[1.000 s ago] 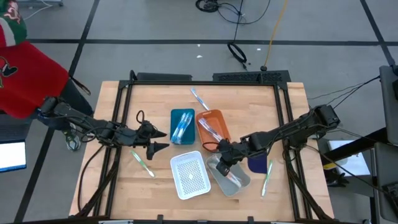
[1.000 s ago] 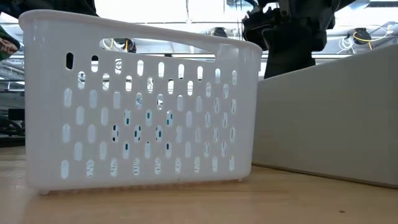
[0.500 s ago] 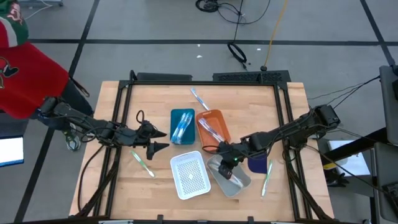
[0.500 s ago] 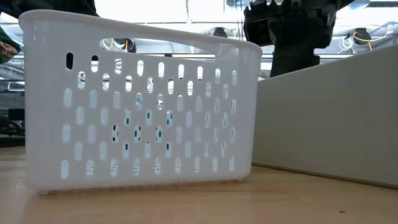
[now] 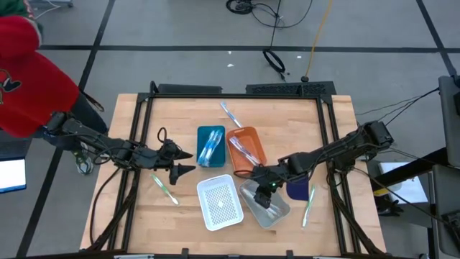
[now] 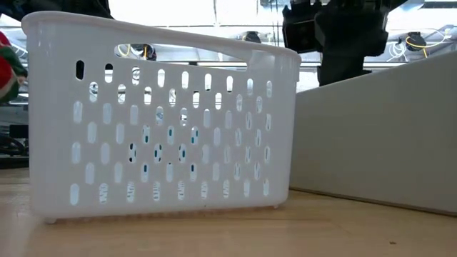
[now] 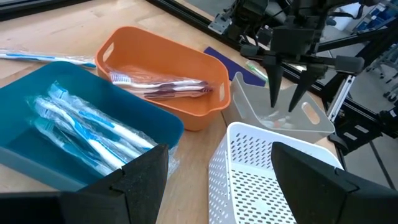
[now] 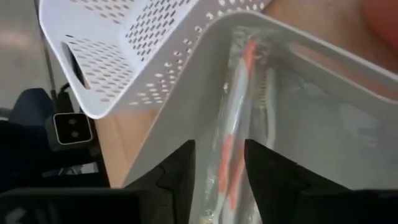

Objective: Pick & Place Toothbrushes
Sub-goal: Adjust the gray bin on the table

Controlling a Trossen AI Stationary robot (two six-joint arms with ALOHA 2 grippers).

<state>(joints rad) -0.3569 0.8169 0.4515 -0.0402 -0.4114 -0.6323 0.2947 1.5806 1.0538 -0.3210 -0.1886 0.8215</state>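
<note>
High view: a bare wooden table (image 5: 144,216) carries 4 containers clustered mid-table, sorted it seems by accent colour — a teal bin (image 5: 210,146) holding blue toothbrushes, an orange bin (image 5: 246,150) with pinkish ones, a white perforated basket (image 5: 220,202) that looks unfilled, and a grey translucent bin (image 5: 267,204). 3 toothbrushes lie loose: a blue one (image 5: 230,114) beyond the bins, a green one (image 5: 164,188) at the left side, a green one (image 5: 308,205) at the right side beside a dark blue flat piece (image 5: 297,189). The right gripper (image 5: 264,193) hangs over the grey bin; the left gripper (image 5: 181,162) waits just left of the teal bin. Low view: the basket's slotted white plastic wall fills the foreground, the grey bin's smooth matte wall stands beside it, a dark arm above. Left wrist view: left fingers spread wide, nothing between them; the bins show rounded rims and cut-out handles, and the toothbrushes appear wrapped in glossy clear film. The right gripper's 2 fingers stand parted, pointing down into the grey bin. Right wrist view: an orange-accented toothbrush (image 8: 233,134) in clear wrap lies along the grey bin's floor between the parted fingers — apparently just set down, judged from the open stance over it.
</note>
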